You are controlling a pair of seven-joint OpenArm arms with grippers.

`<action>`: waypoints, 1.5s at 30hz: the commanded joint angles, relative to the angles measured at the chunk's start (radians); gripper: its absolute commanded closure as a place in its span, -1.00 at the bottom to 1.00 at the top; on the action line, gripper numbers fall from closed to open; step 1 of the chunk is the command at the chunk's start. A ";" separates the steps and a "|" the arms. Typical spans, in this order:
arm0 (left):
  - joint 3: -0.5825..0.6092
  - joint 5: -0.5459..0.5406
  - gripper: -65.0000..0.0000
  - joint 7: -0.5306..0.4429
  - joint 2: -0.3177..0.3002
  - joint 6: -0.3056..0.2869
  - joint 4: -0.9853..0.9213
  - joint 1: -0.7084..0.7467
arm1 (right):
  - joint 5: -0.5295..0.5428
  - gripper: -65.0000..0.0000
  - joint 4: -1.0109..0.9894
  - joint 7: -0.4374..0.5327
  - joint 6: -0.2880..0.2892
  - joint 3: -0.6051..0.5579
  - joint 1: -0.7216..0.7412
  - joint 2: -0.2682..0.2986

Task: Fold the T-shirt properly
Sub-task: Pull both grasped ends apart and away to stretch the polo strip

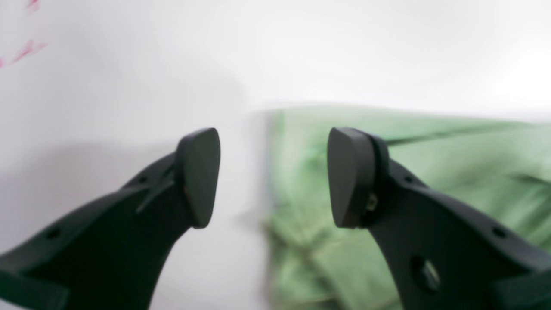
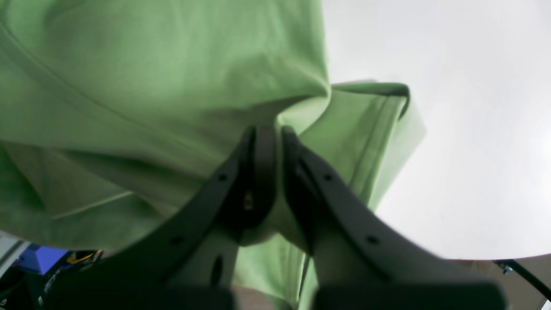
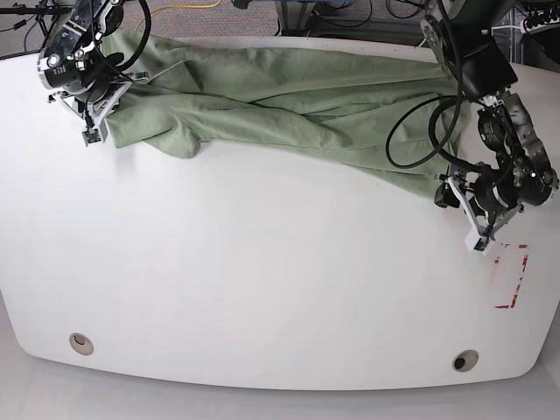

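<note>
A pale green T-shirt point(image 3: 289, 105) lies stretched and rumpled across the far side of a white table point(image 3: 262, 280). The right gripper point(image 2: 273, 137) pinches one end, fingers closed on cloth, likely anchoring it; the left gripper point(image 1: 273, 176) hangs beside the other end, fingers apart and empty

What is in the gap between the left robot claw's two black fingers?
Nothing is held there. The left wrist view shows the left end effector open, with bare white table and the pale green knit T-shirt's edge behind.
</note>
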 commanded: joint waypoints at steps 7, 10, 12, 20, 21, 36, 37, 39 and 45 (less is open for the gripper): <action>0.034 -0.172 -0.15 0.006 -0.076 -0.001 0.094 0.218 | 0.001 1.00 0.015 0.010 -0.002 0.002 0.006 0.011; 0.042 -0.201 -0.15 0.006 -0.089 -0.001 0.132 0.276 | 0.001 1.00 0.015 0.010 -0.002 0.002 0.006 0.011; 0.045 -0.198 -0.15 0.006 -0.087 -0.001 0.159 0.312 | 0.001 1.00 0.015 0.010 -0.002 0.002 0.006 0.009; 0.046 -0.170 -0.15 0.006 -0.076 -0.001 0.172 0.342 | 0.001 1.00 0.013 0.010 -0.002 -0.026 0.010 0.009; 0.050 -0.170 -0.15 0.006 -0.075 -0.001 0.172 0.345 | 0.001 1.00 0.013 0.010 -0.002 -0.029 0.010 0.009; 0.112 -0.170 0.54 0.006 -0.076 -0.001 0.172 0.350 | 0.001 1.00 0.013 0.010 -0.002 -0.026 0.012 0.009; 0.112 -0.170 0.66 0.006 -0.076 -0.001 0.172 0.350 | 0.001 1.00 0.013 0.010 -0.002 -0.026 0.012 0.009; 0.112 -0.164 0.81 0.006 -0.076 -0.001 0.172 0.347 | 0.001 1.00 0.013 0.010 -0.002 -0.024 0.012 0.009; 0.111 -0.073 0.78 0.006 -0.073 -0.001 0.172 0.344 | -0.004 1.00 0.013 0.010 -0.002 -0.024 0.012 0.009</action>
